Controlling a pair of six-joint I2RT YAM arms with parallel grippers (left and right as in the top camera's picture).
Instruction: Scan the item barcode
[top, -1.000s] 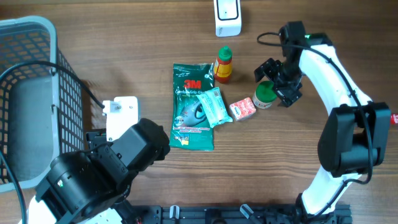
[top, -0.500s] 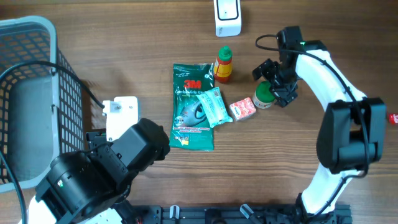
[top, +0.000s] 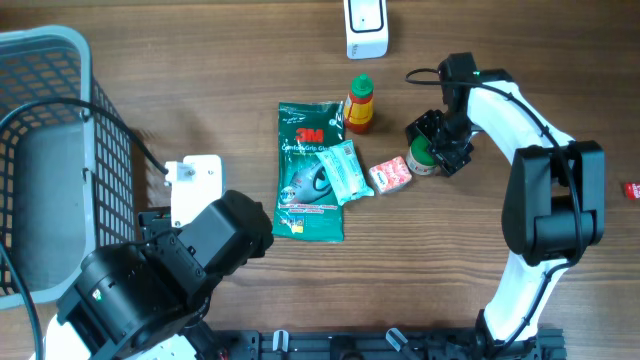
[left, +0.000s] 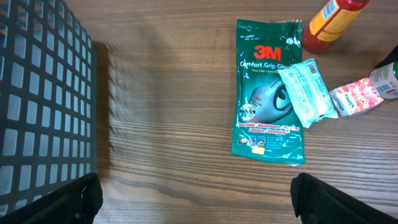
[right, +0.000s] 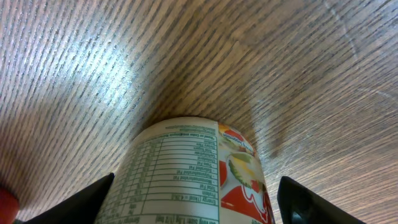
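1. The right arm (top: 505, 105) has swung in closer, and its fingers (right: 74, 202) have come in a little around the small round pot (top: 423, 153).
2. Those fingers are spread apart, one on each side of the pot and very near it. I cannot tell if they touch it.
3. The pot stands on the wooden table (top: 200, 80), just beside a little red and white packet (top: 390, 175). It has a green lid and a smooth label with tiny print and fruit pictures.
4. The left fingers (left: 323, 199) are dark, spread wide and hold nothing.
5. A shiny green bag (top: 308, 190) lies flat near the middle, with a pale crinkly packet (top: 347, 172) on top. A bottle (top: 360, 105) with a green cap stands by the bag's top corner.
6. A grey basket (top: 40, 50) with square holes sits at the left.
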